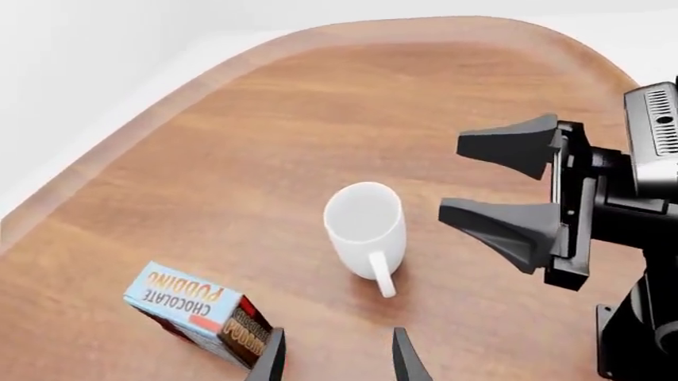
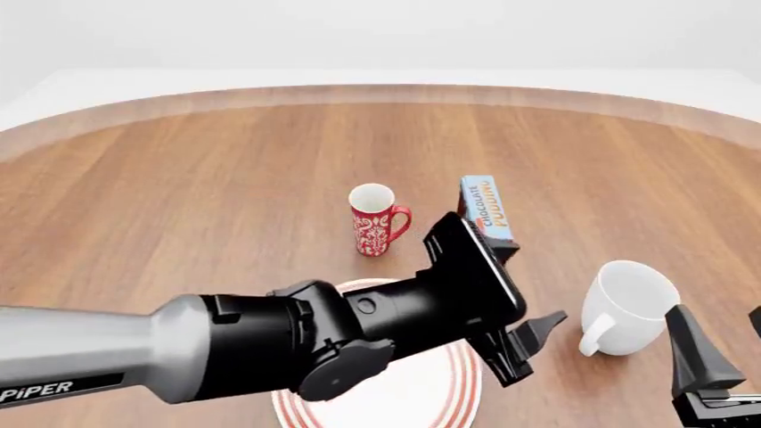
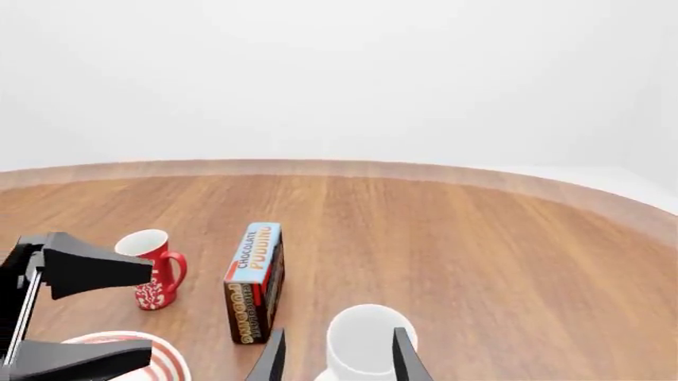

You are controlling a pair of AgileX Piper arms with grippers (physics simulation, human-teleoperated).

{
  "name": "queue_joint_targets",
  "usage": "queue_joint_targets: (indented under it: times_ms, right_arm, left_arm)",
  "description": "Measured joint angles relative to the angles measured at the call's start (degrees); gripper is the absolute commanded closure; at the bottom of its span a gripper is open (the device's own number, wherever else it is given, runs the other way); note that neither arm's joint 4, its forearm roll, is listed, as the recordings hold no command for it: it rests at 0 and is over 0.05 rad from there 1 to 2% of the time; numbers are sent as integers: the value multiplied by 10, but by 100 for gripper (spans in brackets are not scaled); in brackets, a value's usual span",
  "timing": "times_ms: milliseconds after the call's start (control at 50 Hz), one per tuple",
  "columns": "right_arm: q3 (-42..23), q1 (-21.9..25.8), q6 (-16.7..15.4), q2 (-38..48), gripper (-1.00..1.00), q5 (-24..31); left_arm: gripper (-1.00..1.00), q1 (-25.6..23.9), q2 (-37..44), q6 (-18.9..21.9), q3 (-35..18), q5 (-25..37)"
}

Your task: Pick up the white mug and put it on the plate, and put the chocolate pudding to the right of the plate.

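Wooden worktop (image 2: 178,196) up front: left claw (image 2: 532,346) gaping open just right of the plate (image 2: 405,397), white mug (image 2: 625,306) sitting right of it, chocolate pudding (image 2: 486,209) behind; right wrist: right claw (image 3: 337,357) hanging open in front of the mug

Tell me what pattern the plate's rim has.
Concentric red rings on white, on the plate; the front view shows it best, partly behind the left arm.

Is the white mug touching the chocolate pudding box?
Apart. The left wrist view shows bare wood between the white mug and the pudding box; the front view shows the same gap.
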Motion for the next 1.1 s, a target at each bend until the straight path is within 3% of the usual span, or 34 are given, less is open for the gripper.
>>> queue_joint_targets:
  times_ms: [1100]
  right_arm:
    - [1,2,2,0,-100,-1]
  left_arm:
    - [-100,-21,152,-17,-141,55]
